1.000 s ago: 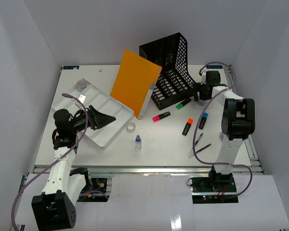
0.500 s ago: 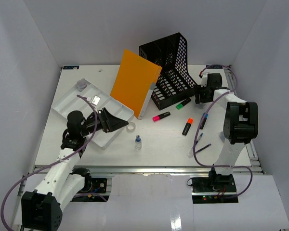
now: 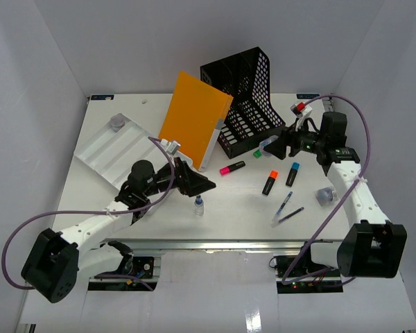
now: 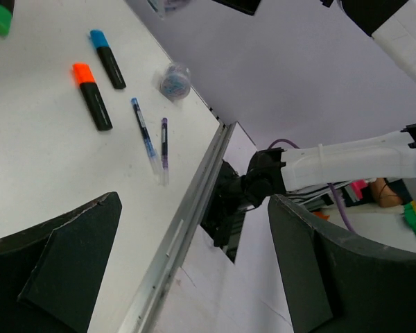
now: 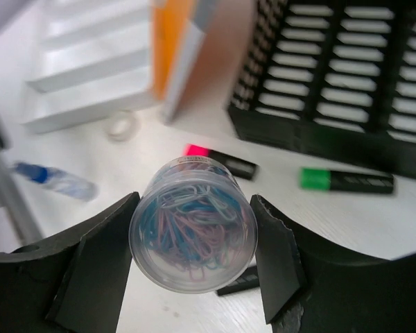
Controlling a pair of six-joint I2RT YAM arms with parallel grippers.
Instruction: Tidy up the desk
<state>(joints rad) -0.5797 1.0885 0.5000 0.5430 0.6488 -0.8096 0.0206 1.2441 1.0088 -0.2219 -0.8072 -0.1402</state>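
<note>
Our right claw grips the clip jar; the tray lies far left, nearer our wide, empty left claw.

Top camera overhead, whole desk; wrist cameras close, low; green highlighter in all.

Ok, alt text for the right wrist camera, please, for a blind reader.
The right gripper clamps a clear tub of coloured paper clips between its black fingers, over the white desk. Beyond lie a pink highlighter and a green highlighter before a black mesh file rack, with an orange folder at upper left.
</note>
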